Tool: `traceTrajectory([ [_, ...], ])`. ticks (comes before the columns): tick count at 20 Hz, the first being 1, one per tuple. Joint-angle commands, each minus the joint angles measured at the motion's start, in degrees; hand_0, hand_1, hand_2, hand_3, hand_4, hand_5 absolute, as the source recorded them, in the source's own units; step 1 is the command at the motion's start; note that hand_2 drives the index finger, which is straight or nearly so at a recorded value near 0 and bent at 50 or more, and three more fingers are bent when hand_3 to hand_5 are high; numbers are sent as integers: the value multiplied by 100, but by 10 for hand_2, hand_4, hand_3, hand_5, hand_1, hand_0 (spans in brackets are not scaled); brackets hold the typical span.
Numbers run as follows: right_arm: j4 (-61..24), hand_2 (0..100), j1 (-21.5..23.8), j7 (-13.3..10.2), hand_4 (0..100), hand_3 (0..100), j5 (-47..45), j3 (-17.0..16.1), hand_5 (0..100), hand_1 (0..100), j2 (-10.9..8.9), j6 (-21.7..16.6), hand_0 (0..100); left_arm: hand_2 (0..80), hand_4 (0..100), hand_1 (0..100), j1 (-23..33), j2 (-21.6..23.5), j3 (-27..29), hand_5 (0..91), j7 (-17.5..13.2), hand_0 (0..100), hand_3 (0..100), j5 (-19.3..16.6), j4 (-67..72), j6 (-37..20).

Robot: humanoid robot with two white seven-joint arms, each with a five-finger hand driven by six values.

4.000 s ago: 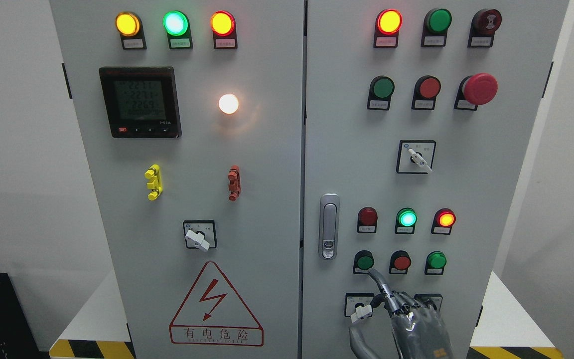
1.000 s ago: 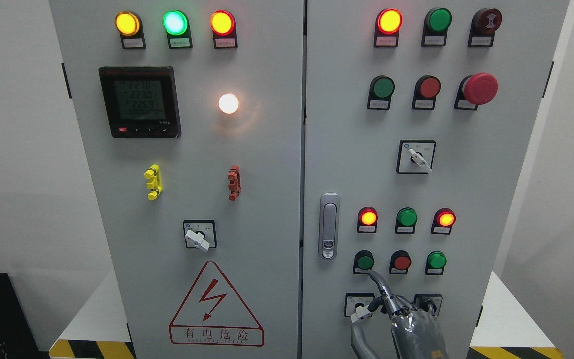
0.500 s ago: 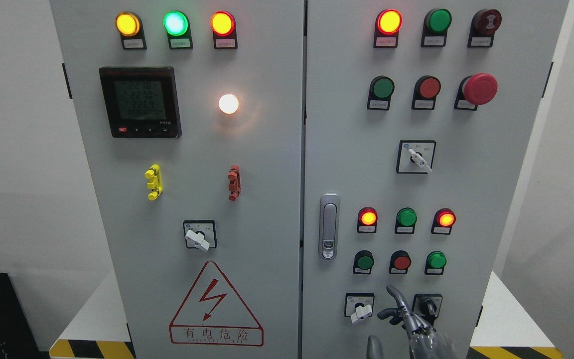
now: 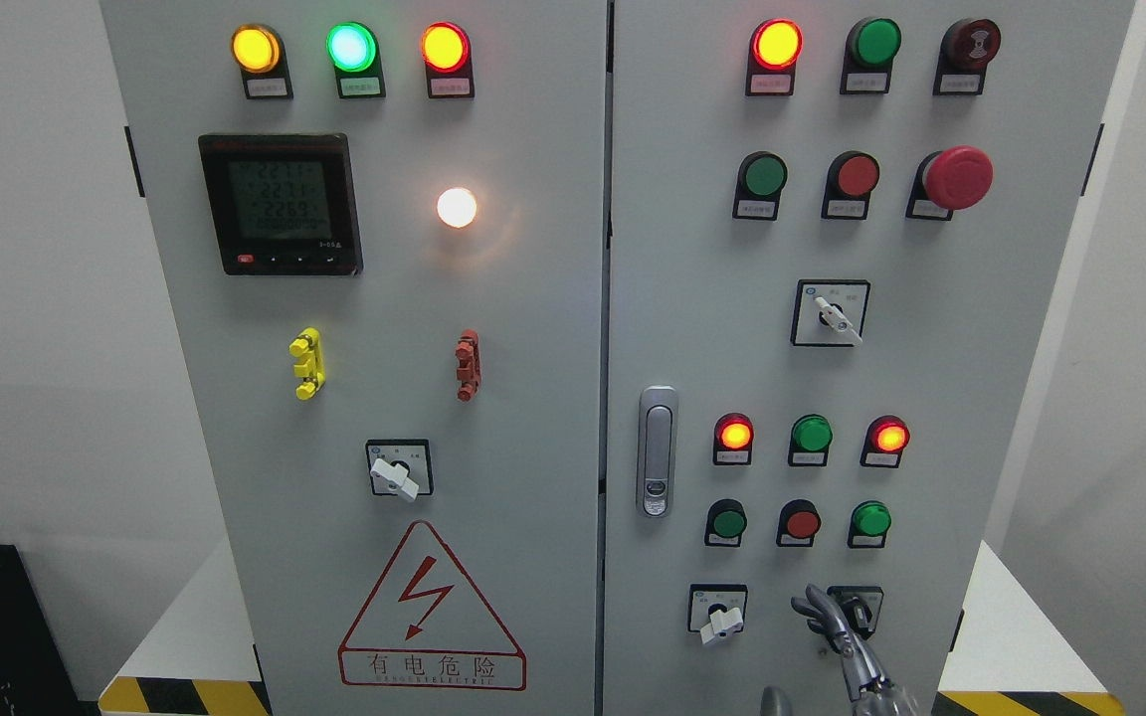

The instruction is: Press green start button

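Note:
The dark green push button sits at the left of the lower button row on the right cabinet door, next to a red button and a brighter green one. Above them, the left red lamp and the right red lamp are lit, and the green lamp between them is dark. My right hand shows low at the bottom edge, below and to the right of the green button. It is clear of the button, its fingers loosely bent and holding nothing.
Two rotary selector switches flank my hand. A door latch is left of the buttons. Higher on this door are another selector, a red mushroom stop and more buttons. The left door carries a meter and a warning triangle.
My right hand dropped down and to the right, away from the dark green button its finger had touched. Since four seconds ago the middle green lamp went dark and the left red lamp lit.

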Motion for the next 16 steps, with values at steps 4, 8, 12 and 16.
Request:
traceTrajectory([
  [4,-384,0,428,283,0,10,-1149,453,0,154,-13,-38,344,0,0,556,0,0,0,0,-2,120,0,0,-1,1],
  [8,-384,0,436,354,0,0,-1509,488,0,116,-13,-73,239,0,0,556,0,0,0,0,-2,120,0,0,-1,1],
  [12,-384,0,445,398,0,0,-1721,532,0,118,-13,-29,190,0,0,556,0,0,0,0,-2,120,0,0,-1,1],
  [16,-384,0,445,407,0,0,-2001,585,0,119,-13,-3,171,0,0,556,0,0,0,0,-2,120,0,0,-1,1],
])
